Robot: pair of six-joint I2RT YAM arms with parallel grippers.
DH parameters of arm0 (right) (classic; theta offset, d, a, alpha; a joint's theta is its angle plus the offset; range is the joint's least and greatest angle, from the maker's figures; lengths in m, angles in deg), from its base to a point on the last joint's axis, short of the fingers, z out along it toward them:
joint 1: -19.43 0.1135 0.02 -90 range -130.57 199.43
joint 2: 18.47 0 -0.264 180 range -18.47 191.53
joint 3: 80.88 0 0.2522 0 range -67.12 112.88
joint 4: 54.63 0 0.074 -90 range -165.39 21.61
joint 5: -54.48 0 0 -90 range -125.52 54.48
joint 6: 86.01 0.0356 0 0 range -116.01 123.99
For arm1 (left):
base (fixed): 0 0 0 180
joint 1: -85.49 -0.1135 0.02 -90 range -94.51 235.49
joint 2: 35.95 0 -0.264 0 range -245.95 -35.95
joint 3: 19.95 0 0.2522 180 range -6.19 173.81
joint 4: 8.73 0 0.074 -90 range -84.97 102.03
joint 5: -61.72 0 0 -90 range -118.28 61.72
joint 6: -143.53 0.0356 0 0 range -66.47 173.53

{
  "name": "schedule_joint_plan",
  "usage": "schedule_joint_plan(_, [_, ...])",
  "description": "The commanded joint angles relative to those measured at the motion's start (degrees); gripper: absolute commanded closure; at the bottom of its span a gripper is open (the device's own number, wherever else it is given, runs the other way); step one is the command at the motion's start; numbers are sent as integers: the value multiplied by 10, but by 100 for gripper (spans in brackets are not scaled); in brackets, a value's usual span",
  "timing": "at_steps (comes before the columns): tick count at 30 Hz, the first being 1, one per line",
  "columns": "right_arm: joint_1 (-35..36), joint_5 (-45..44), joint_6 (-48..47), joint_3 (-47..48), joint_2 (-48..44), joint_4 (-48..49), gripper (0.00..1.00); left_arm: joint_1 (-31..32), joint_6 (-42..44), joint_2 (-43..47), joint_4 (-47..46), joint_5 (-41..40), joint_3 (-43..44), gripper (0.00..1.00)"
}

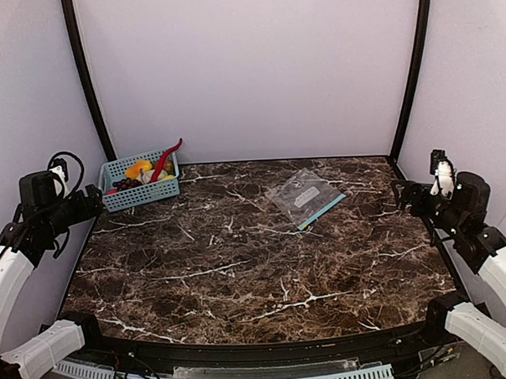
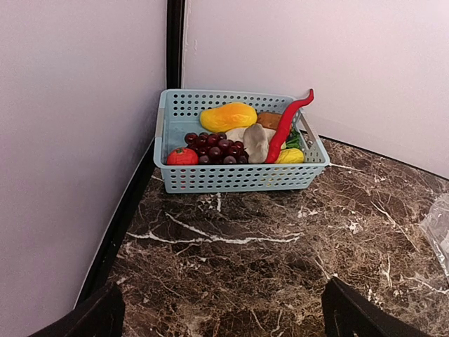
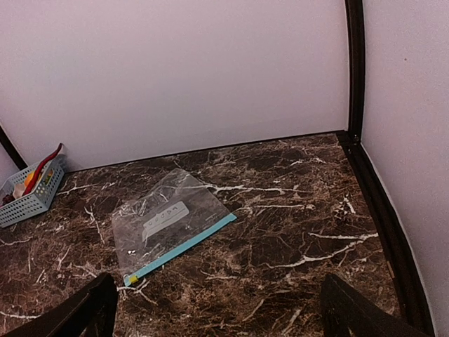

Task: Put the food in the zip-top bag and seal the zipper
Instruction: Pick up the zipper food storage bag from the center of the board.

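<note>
1. Toward 10 o'clock on the table [image 1: 239, 266], the food [image 2: 231, 137] is sitting heaped in a blue mesh basket [image 2: 238, 184]. The grape bunch [image 2: 214, 146], a red fruit [image 2: 182, 156] and a yellow piece [image 2: 228, 116] are all lying inside.
2. Toward 1 o'clock, the zip-top bag [image 1: 304, 196] is lying flat and looking empty, with its zipper [image 3: 184, 249] running along the near edge. I cannot tell whether the mouth is open.
3. By my judgement the task is not yet starting: every piece is waiting to be moved, and the sealing is waiting too.
4. The left gripper [image 2: 223, 312] is hovering with fingers spread wide, gripping nothing. The basket is sitting at its 12 o'clock, well apart.
5. The right gripper [image 3: 214, 309] is hovering likewise, fingers apart and bare. The bag is lying at its 11 o'clock, well apart.
</note>
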Motion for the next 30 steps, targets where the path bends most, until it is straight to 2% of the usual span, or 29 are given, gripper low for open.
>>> schedule_joint_plan(1, [-3,52,0,26,36,-13,1,-4,8,14,-5,12,-2,1])
schedule_joint_plan(5, [-2,90,4,49,81,-33,1,-4,28,13,-8,36,-5,1])
schedule_joint_plan(10, [17,133,10,75,135,-55,4,-3,54,-3,-56,164,-30,1])
schedule_joint_plan(14, [78,98,6,114,193,-100,9,22,57,-70,-61,200,18,4])
schedule_joint_plan(17, [124,47,8,139,238,-122,10,91,64,-115,-71,189,87,5])
schedule_joint_plan(19, [141,36,14,155,266,-125,11,117,64,-152,-72,196,131,5])
schedule_joint_plan(21, [161,22,17,173,297,-135,12,122,50,-185,-78,236,158,5])
schedule_joint_plan(24, [189,-4,17,204,358,-153,15,122,44,-210,-91,253,160,5])
schedule_joint_plan(30, [203,-6,13,251,491,-141,20,122,59,-196,-81,193,103,4])
